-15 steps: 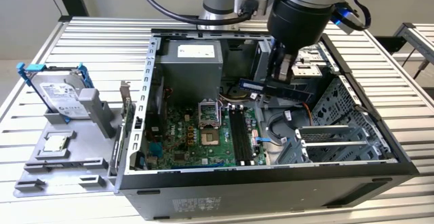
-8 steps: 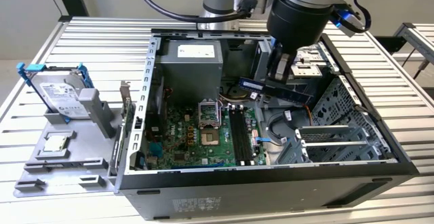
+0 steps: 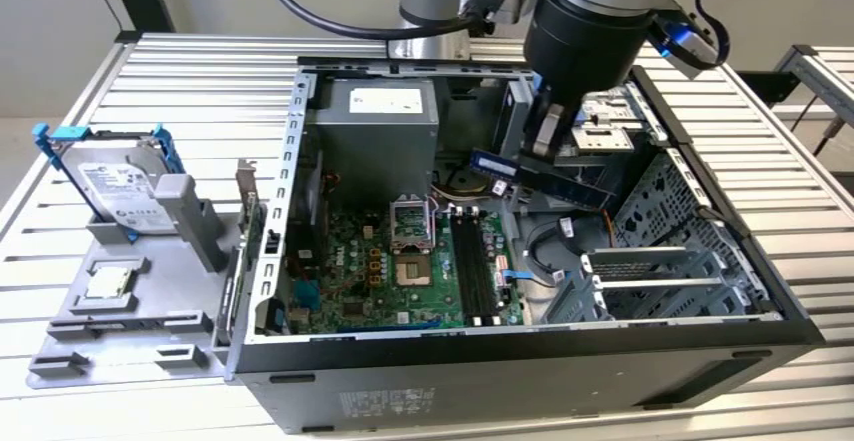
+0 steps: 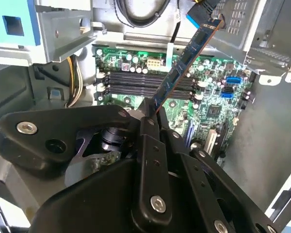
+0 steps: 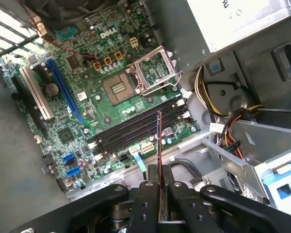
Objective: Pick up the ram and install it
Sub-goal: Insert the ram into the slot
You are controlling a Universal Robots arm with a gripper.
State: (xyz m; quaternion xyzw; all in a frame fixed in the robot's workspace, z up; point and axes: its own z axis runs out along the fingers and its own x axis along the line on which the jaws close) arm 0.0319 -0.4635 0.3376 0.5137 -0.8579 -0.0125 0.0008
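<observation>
- The slatted metal table [image 3: 174, 71] carries everything in the scene.
- The open computer case [image 3: 534, 371] lies on its side on the table, towards the exterior view's right, with its inside facing up.
- My arm [image 3: 601, 11] reaches down from the far side, over the far right part of the case in the exterior view.
- A grey tray [image 3: 134, 321] sits on the table just beside the case, on the exterior view's left.
- The power supply [image 3: 380, 131] fills the far left corner of the case.
- The green motherboard [image 3: 360, 261] lies flat on the case floor, nearer than the power supply.
- A silver hard drive [image 3: 120, 186] in a blue bracket stands tilted at the far end of the tray.
- My gripper [image 3: 545, 136] is clamped on the ram; the black fingers [image 4: 148, 145] pinch it near its middle.
- The ram [image 3: 541, 174] hangs in the air above the case interior, tilted, to the exterior view's right of the motherboard and well apart from the slots. In the first wrist view I see it edge-on [image 5: 159, 141].
- The black memory slots [image 3: 470, 261] run near to far along the motherboard's right edge in the exterior view.
- The processor socket [image 3: 410, 246] sits just left of those slots, its metal frame raised [image 5: 153, 73].
- A square silver processor chip [image 3: 107, 281] rests on the tray, nearer than the hard drive.
</observation>
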